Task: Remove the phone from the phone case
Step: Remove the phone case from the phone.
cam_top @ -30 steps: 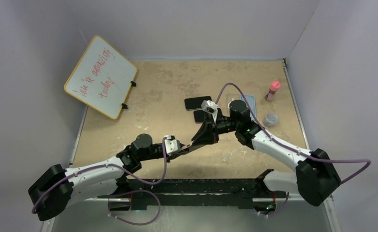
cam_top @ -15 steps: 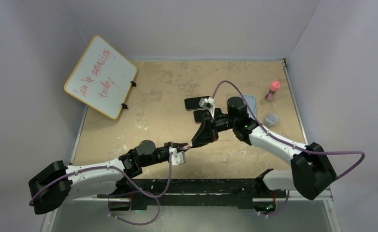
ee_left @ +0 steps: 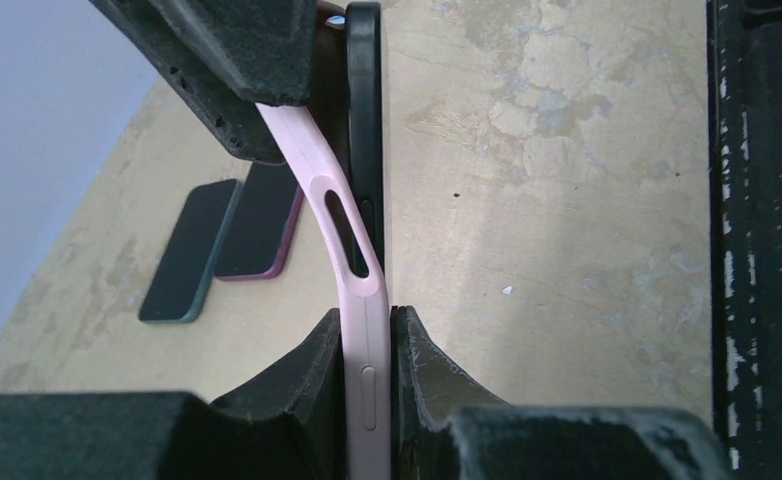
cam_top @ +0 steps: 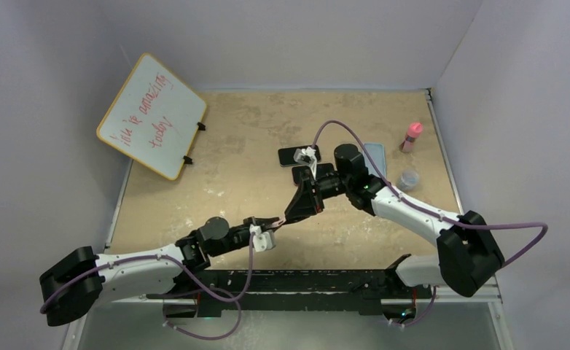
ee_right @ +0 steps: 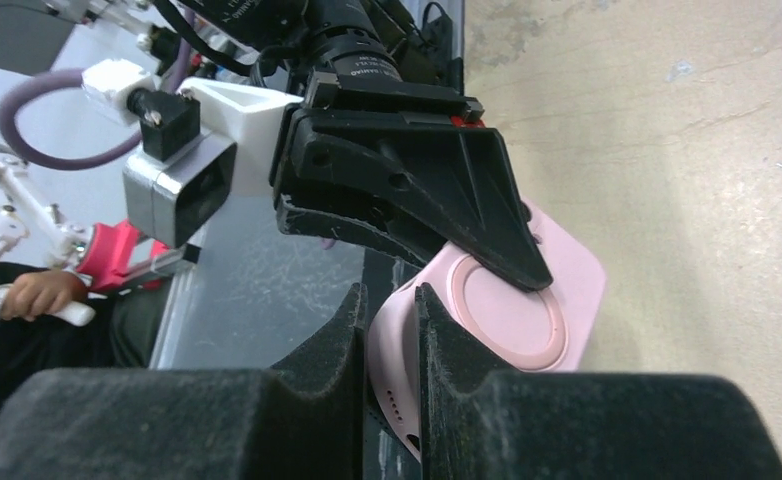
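The right gripper [ee_right: 391, 305] pinches the near edge of the pink phone case [ee_right: 537, 325] between 2 black pads [ee_right: 452, 345]; the left gripper [ee_right: 512, 262] clamps its opposite side, above the tan table [ee_right: 667, 130].

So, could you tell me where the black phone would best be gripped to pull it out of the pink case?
I would take the phone on its freed stretch, where the case has bowed away from it, coming from the open side that faces away from the case. Its other end sits inside the case, pinched by the left gripper, so it offers no hold.
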### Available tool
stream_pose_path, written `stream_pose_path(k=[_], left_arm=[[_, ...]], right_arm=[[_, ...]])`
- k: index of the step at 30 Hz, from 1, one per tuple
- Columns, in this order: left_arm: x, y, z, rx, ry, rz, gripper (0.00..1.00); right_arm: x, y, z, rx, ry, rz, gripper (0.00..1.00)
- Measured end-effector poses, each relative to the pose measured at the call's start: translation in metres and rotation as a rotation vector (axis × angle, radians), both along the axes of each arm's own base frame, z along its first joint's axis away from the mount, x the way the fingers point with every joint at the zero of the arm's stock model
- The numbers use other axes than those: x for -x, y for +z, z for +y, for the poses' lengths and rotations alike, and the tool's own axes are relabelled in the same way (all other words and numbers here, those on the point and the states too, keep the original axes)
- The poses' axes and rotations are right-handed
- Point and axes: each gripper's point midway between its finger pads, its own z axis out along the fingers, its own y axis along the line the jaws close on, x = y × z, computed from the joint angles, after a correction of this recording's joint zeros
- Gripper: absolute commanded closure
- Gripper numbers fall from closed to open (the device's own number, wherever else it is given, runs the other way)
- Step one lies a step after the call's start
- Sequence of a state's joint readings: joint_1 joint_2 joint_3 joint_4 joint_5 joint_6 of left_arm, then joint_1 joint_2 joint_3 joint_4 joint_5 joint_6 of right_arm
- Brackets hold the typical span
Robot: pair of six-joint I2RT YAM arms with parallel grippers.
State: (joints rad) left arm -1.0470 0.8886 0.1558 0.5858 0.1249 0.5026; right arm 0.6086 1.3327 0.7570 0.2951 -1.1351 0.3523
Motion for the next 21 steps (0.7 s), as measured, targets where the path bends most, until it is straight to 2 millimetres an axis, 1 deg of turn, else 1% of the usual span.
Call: stream_pose_path(k=[5,8,12,18,19,21], left_arm=[[0.004,-0.008,0.006,0.078,0.041,0.139,1.0],[0.004,-0.006,0.011,0.16,0.051,0.236,1.0],[0.01,-0.005,0.016,0.248,0.026,0.343,1.0],[0.014,0.001,0.017,0.339,0.01,0.463,1.0],[0.014,0.002,0.016,0.353,0.01,0.482,1.0],[0.014,0.003,0.016,0.366,0.009,0.5,1.0]], right_arm=[[-0.004,-0.008,0.003,0.015,-0.02,-0.064,0.88],[-0.01,-0.009,0.005,0.006,-0.039,-0.104,0.86],[-0.017,-0.016,0.002,-0.001,-0.072,-0.118,0.86],[-0.028,-0.028,-0.007,0.015,-0.118,-0.084,0.86],[-0.029,-0.029,-0.008,0.014,-0.122,-0.084,0.87],[-0.03,-0.029,-0.009,0.011,-0.127,-0.089,0.94]])
